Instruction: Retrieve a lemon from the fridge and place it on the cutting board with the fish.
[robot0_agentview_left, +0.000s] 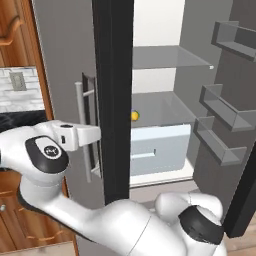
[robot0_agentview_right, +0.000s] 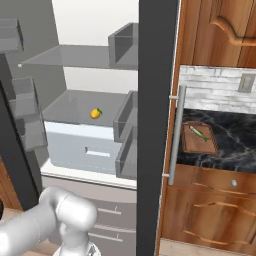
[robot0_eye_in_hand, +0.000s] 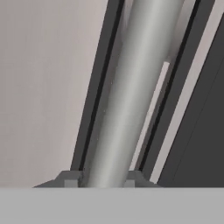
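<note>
The fridge (robot0_agentview_left: 65, 50) stands with both doors swung open. My gripper (robot0_agentview_left: 94, 133) reaches in from the left onto the vertical silver bar handle (robot0_agentview_left: 80, 130) of the near door. In the hand view the handle (robot0_eye_in_hand: 131, 109) runs up between my two fingertips (robot0_eye_in_hand: 70, 178), and the gripper (robot0_eye_in_hand: 103, 179) is shut on it. The lemon (robot0_agentview_left: 134, 115) lies on the grey shelf above the white drawer, and it is also the yellow lemon (robot0_agentview_right: 96, 113) in the right base view. The cutting board (robot0_agentview_right: 199, 140) lies on the black counter with the fish (robot0_agentview_right: 199, 133) on it.
The open door's dark edge (robot0_agentview_right: 157, 125) stands between the fridge interior and the counter (robot0_agentview_right: 235, 145). Door bins (robot0_agentview_left: 222, 135) line the other open door on the far side. Brown wooden cabinets (robot0_agentview_right: 210, 220) sit below the counter. A white drawer (robot0_agentview_left: 160, 147) fills the fridge's lower part.
</note>
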